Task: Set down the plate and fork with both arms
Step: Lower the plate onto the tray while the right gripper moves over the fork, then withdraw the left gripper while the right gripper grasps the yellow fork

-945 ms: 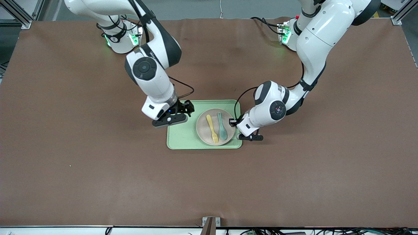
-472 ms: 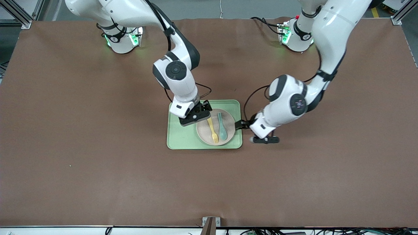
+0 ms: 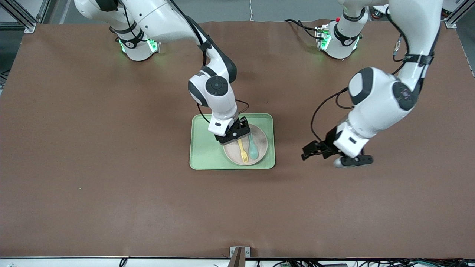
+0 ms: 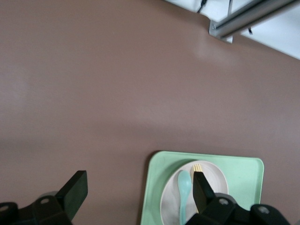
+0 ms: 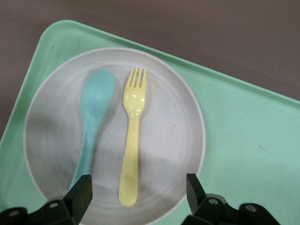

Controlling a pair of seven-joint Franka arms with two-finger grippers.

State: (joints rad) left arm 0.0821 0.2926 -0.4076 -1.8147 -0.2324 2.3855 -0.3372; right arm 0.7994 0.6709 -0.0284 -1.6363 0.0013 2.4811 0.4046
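Claws both gape: right claw over plate rim, left claw over bare table.

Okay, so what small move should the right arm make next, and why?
Probably lower the right claw straight down onto the fork. Its fingers stand open over the fork's handle end, and the fork lies loose on the plate beside the spoon. The left claw is open and empty over bare table.
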